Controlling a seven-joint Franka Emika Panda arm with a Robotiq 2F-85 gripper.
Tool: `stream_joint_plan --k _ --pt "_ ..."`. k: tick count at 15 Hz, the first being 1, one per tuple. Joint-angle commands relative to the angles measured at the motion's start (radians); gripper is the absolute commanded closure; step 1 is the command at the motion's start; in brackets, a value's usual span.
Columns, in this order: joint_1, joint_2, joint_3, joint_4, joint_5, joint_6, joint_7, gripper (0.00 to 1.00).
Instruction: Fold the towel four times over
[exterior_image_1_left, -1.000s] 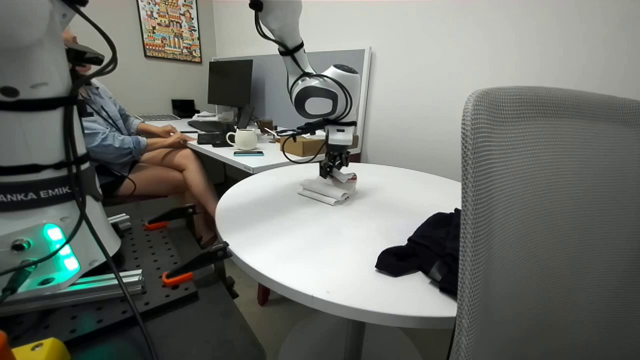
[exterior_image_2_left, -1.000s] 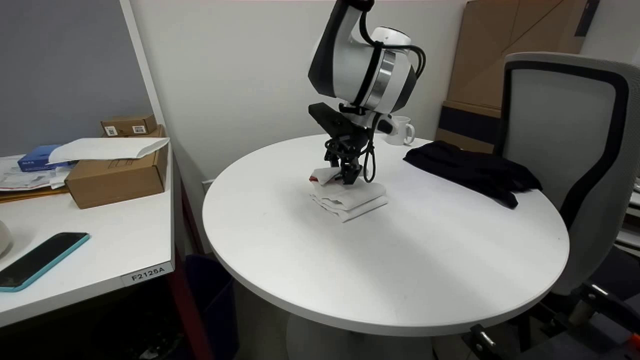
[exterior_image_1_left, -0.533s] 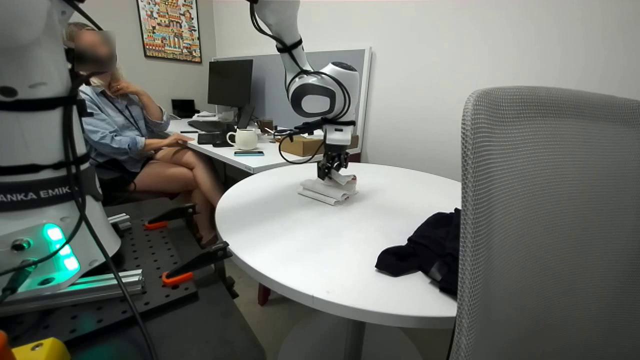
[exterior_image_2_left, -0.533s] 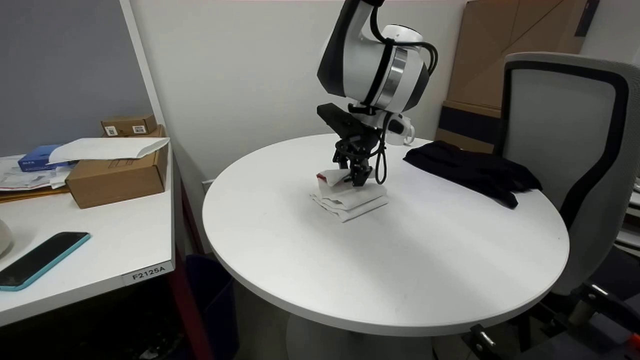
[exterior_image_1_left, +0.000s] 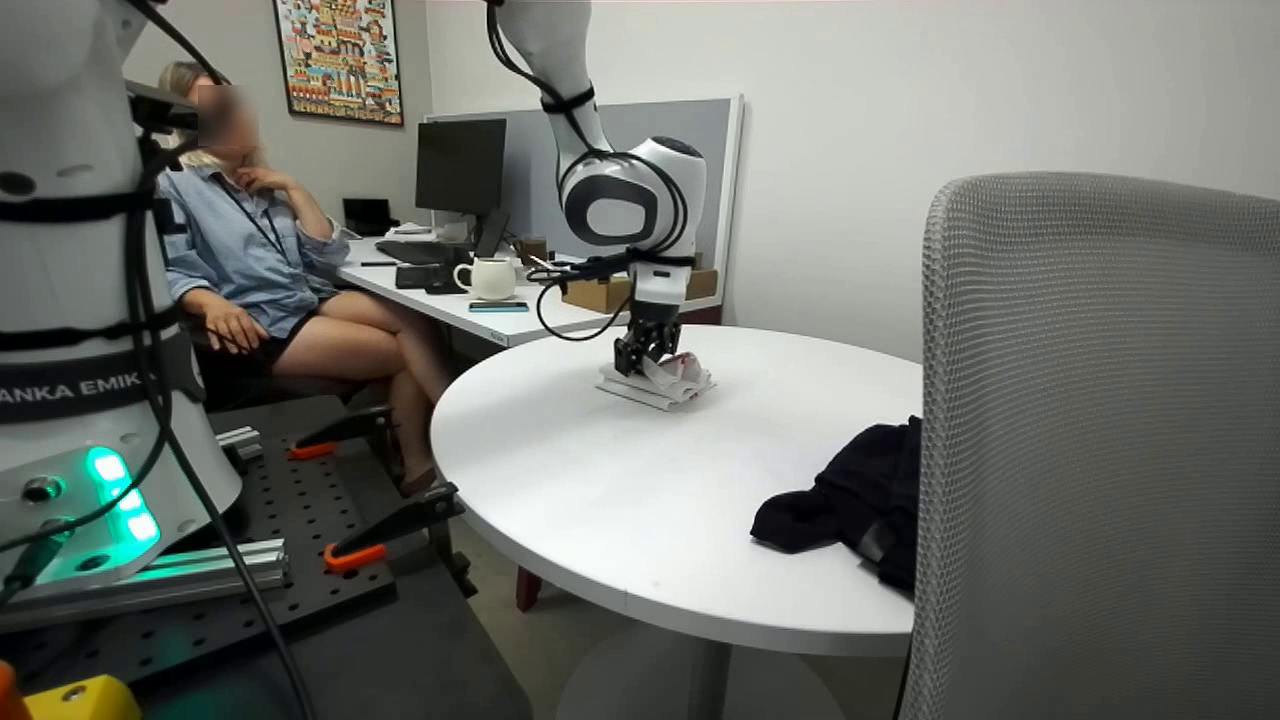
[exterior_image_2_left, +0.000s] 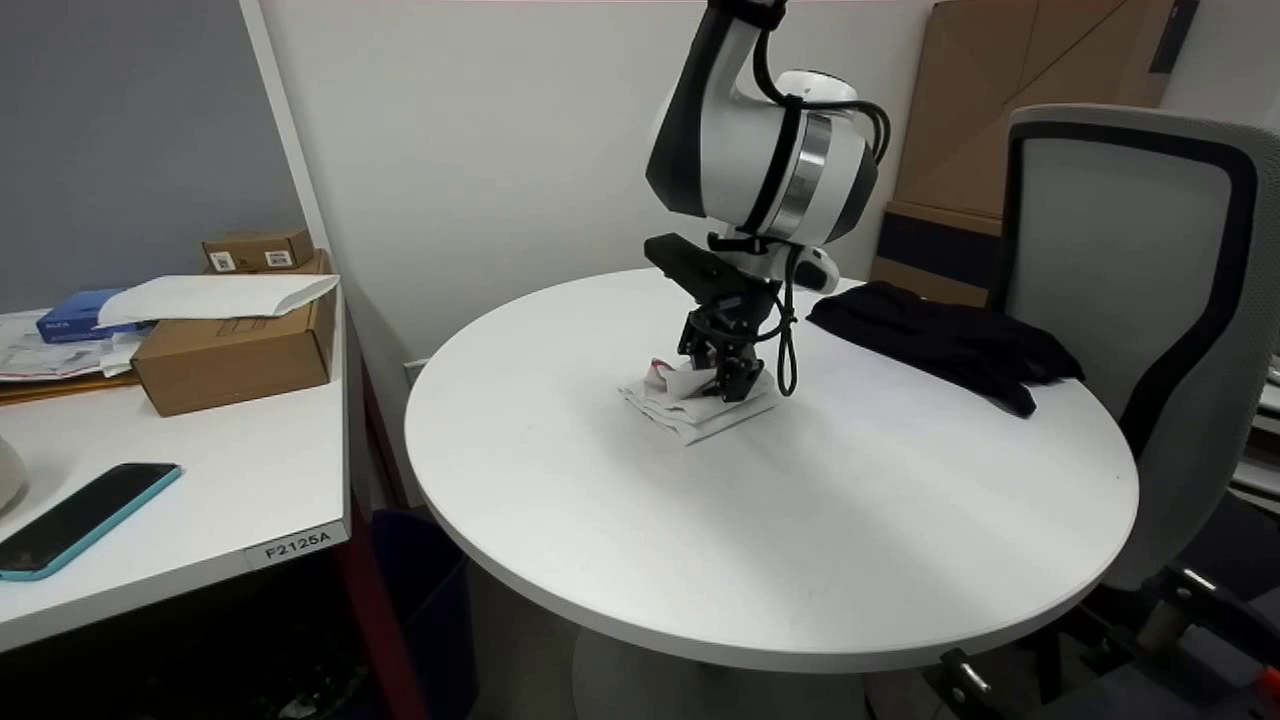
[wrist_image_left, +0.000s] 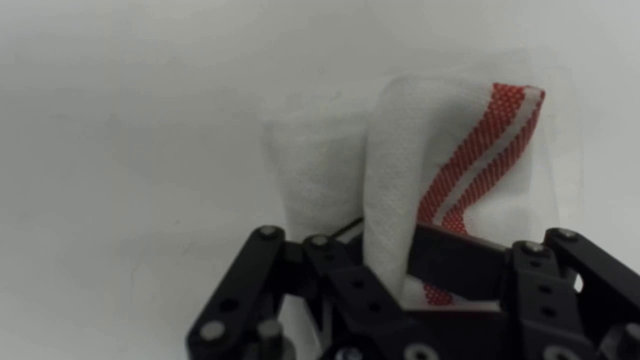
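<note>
Towel (exterior_image_2_left: 690, 412): stacked in layers on the round bench (exterior_image_2_left: 540, 520), with red stripe (wrist_image_left: 475, 150) showing on top.
Gripper (wrist_image_left: 392, 245): pinching a raised fold of the towel.
Fold in hand: probably a late one; cannot tell which.
Next move: likely lay the fold flat, release, lift without dragging layers.
Bench rim: well outside the stack, with bare surface between.
Black cloth (exterior_image_2_left: 940, 345): well apart.

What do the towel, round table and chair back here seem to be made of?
Towel: thin, matte woven cloth, perhaps cotton or linen; the wrist view shows soft folds and a visible weave in the red stripe.
Round table: smooth white top, possibly laminate or painted wood, by its even, grainless look.
Chair back: dull grey mesh, probably synthetic; its netted texture shows in an exterior view.
</note>
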Motion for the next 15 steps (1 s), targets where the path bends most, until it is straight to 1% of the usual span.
stream_joint_plan --k 1,2,3,4,5,7,10,11,15 --pt "-0.004 -0.033 -0.012 -0.032 -0.029 -0.022 -0.009 0.67" --pt "-0.003 -0.033 -0.017 -0.032 -0.036 -0.023 -0.006 0.6" --pt "-0.004 -0.035 -0.021 -0.033 -0.044 -0.025 -0.005 0.52" --pt "-0.005 -0.036 -0.024 -0.032 -0.052 -0.026 -0.004 0.45" --pt "-0.007 -0.038 -0.027 -0.03 -0.058 -0.029 -0.004 0.37" --pt "-0.009 -0.043 -0.03 -0.029 -0.072 -0.031 -0.004 0.25" --pt "-0.016 -0.056 -0.028 -0.031 -0.091 -0.047 -0.004 0.02" --pt "-0.016 -0.064 -0.029 -0.033 -0.098 -0.056 -0.004 0.0" --pt "-0.013 -0.099 -0.037 -0.042 -0.129 -0.089 -0.004 0.0"
